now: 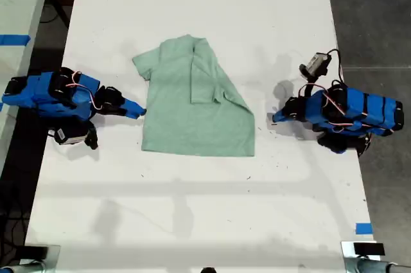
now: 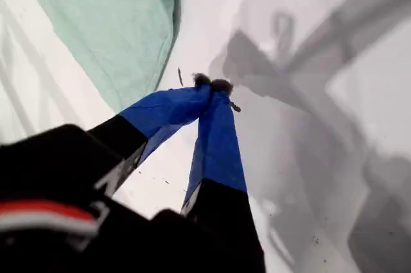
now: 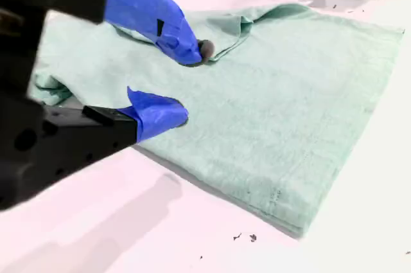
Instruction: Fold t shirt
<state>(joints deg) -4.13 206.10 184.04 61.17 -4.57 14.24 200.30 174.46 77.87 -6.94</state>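
The t shirt (image 1: 192, 112) lies flat on the white table (image 1: 192, 221) between my two grippers, and one side is already turned over onto the middle. So I judge the fold is begun but not finished.

My second gripper (image 1: 138, 111) is right at the edge of the shirt. Its jaws stand apart: one fingertip is above the cloth (image 3: 270, 112), the other is also above it, near the side edge, and nothing is pinched between them (image 3: 191, 82). My first gripper (image 1: 276, 117) is a little apart from the other edge of the shirt. Its jaws are pressed together on nothing (image 2: 212, 83), and the cloth (image 2: 103, 22) is in front of it and to one side.

I think the next move is to close my second gripper on this near edge and carry it across. For this one finger must go under only the layer I want.

It is hard to see how many layers lie at this edge. The sleeve on this side is bunched, and the neck opening is not clear in any view.
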